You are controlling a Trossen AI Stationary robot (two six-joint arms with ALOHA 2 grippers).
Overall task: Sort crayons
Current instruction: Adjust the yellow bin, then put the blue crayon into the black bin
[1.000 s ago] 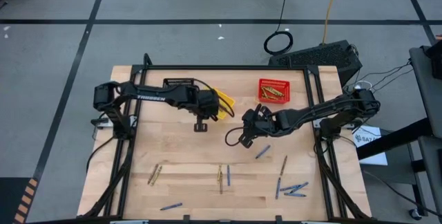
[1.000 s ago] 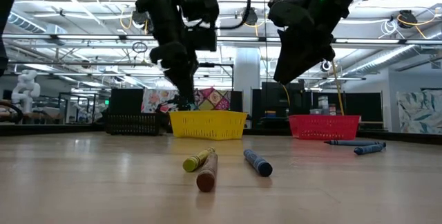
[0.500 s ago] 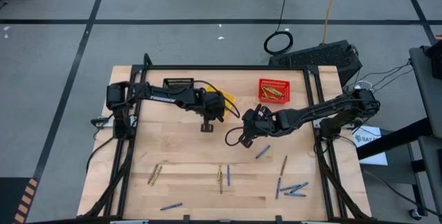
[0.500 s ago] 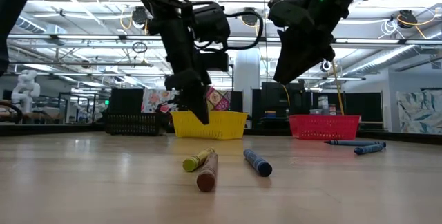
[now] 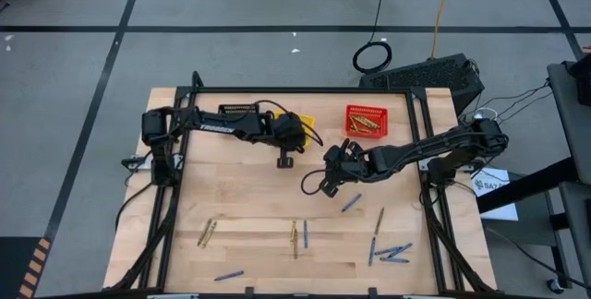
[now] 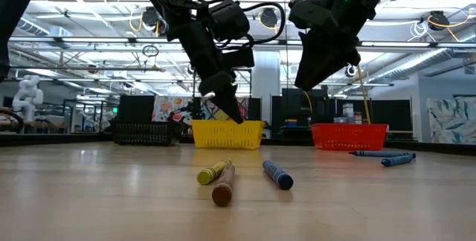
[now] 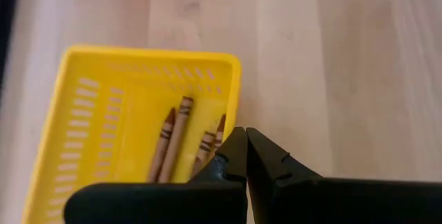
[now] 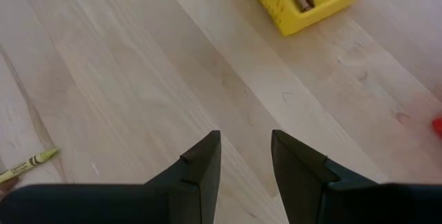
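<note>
While both arms reach over the pale wooden worktop (image 5: 259, 207), we find the left end effector (image 5: 285, 161) with its dark fingers pressed together and holding nothing, poised just beside the near edge of the small yellow mesh basket (image 7: 131, 113). We count four tan-brown crayons (image 7: 173, 141) lying inside that basket in the left wrist view. We find the right end effector (image 8: 245, 158) near the worktop's middle, its fingers spread apart and empty above bare wood. We note a small red mesh basket (image 5: 366, 122) at the far side holding several olive-yellow crayons (image 5: 365, 126), and a small black mesh basket (image 5: 238, 111) at the far side nearer the left arm, its contents not discernible. We record loose crayons scattered along the near half of the worktop: a cluster of blue crayons (image 5: 392, 253) near the right corner, one blue crayon (image 5: 351, 204) close to the right end effector, another blue crayon (image 5: 229, 275) near the front edge, and yellow and brown sticks (image 5: 207, 234) towards the left.
</note>
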